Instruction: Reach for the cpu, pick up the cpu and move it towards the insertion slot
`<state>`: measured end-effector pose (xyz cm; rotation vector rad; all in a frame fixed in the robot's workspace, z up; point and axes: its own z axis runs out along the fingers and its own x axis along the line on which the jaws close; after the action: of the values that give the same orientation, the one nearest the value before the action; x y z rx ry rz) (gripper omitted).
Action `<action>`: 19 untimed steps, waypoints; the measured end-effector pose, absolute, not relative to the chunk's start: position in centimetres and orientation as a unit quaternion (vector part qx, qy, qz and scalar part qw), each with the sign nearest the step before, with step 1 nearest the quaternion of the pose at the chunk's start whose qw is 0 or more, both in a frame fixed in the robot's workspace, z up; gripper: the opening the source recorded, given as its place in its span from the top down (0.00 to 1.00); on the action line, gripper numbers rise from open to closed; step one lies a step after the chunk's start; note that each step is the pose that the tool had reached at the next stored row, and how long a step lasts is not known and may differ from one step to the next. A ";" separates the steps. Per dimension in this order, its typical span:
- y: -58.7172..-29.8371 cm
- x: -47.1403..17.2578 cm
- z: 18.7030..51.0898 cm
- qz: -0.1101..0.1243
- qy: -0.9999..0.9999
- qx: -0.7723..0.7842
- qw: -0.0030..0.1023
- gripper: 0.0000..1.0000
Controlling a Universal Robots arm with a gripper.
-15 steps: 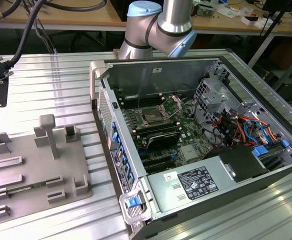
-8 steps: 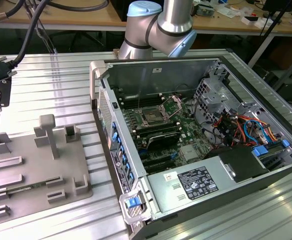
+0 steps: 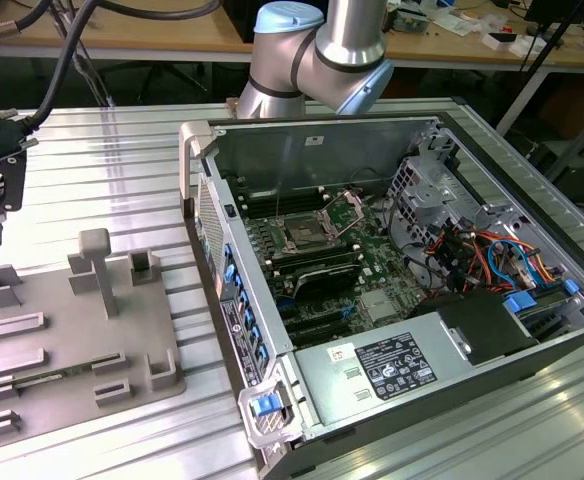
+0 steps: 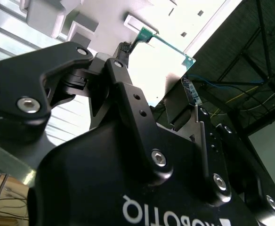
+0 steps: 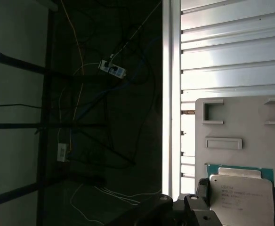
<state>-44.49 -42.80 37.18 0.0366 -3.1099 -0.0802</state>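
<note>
Gripper (image 5: 241, 188) pinching cpu (image 5: 241, 200) above grey tray (image 5: 231, 120) on ribbed metal table (image 5: 222, 47); cables (image 5: 104, 94) in dark beyond

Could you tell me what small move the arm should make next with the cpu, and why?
Probably a short, sideways move toward the computer case, provided the grip holds. In the first wrist view the cpu sits at the gripper, over the tray; in the exterior view the insertion slot lies inside the open computer case toward that view's right, so moving sideways brings the cpu closer to it.
</note>
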 end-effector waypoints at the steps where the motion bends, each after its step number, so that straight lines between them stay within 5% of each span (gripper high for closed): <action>1: -42.8 -44.5 37.2 -0.026 -0.999 0.012 0.015 0.45; 19: -42.8 -43.8 37.2 -0.024 -1.000 0.012 0.015 0.45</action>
<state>-43.79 -42.80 37.22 0.0366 -3.1098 -0.0759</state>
